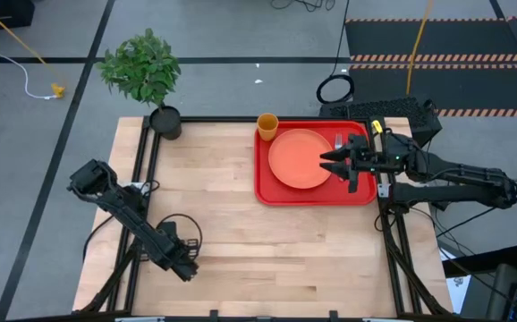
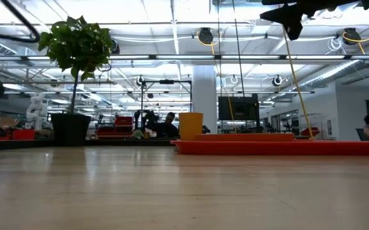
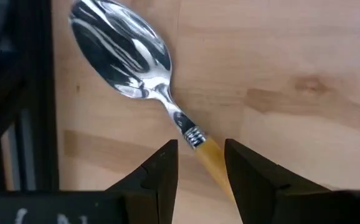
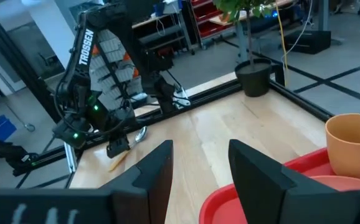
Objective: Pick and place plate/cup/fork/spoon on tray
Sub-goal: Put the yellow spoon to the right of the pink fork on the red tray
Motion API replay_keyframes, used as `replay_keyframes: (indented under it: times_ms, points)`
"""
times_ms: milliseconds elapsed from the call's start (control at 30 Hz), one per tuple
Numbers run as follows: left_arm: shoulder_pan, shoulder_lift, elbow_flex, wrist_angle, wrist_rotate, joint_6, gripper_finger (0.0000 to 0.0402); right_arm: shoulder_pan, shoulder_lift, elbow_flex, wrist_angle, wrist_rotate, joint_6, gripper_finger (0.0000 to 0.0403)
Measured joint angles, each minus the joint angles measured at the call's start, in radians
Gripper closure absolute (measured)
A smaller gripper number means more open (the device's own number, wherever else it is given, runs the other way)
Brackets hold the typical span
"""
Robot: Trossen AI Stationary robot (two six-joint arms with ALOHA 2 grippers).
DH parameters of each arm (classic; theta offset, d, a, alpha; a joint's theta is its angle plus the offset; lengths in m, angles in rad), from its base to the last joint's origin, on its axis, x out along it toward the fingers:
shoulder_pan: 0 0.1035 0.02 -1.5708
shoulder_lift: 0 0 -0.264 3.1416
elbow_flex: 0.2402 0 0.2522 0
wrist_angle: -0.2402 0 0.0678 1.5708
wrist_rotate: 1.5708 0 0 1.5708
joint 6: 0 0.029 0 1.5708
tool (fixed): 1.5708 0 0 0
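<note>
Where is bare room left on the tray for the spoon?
A bare strip of the tray runs along its near and left rim, beside the plate. The far side is crowded: cup, fork, and the right pincer overhead.

Overhead, table-level, two wrist views — spoon [image 3: 130,56] only in the wrist views

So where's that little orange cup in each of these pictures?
High view: the cup stands at the tray's far left corner, beside the plate.
Low view: the cup stands centre frame, at the tray's left end.
Left wrist view: not in it; only the spoon shows.
Right wrist view: the cup is at the right edge.
Shared landmark: the potted plant, left of the cup.
</note>
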Motion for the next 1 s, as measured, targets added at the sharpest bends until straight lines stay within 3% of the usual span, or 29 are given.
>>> replay_keyframes:
  times_ms: [333,567,733,900,1000]
  points:
    - [0.002,0.001,-0.067,0.109,-0.004,0.019,0.0268,0.0,0.007,0.0,-0.008,0.0,0.047,0.0255]
    - [0.034,0.002,-0.07,0.103,-0.109,0.156,0.0271,0.0,0.009,0.0,-0.012,0.002,0.055,0.0255]
    - [0.075,0.004,-0.071,0.075,-0.168,0.238,0.0308,0.002,0.01,0.0,-0.032,0.003,0.075,0.0255]
    - [0.107,0.009,-0.078,0.062,-0.337,0.308,0.036,0.021,0.01,0.0,-0.059,0.006,0.091,0.0255]
    - [0.14,0.009,-0.078,0.073,-0.404,0.358,0.0366,0.043,0.01,0.0,-0.074,0.039,0.135,0.0255]
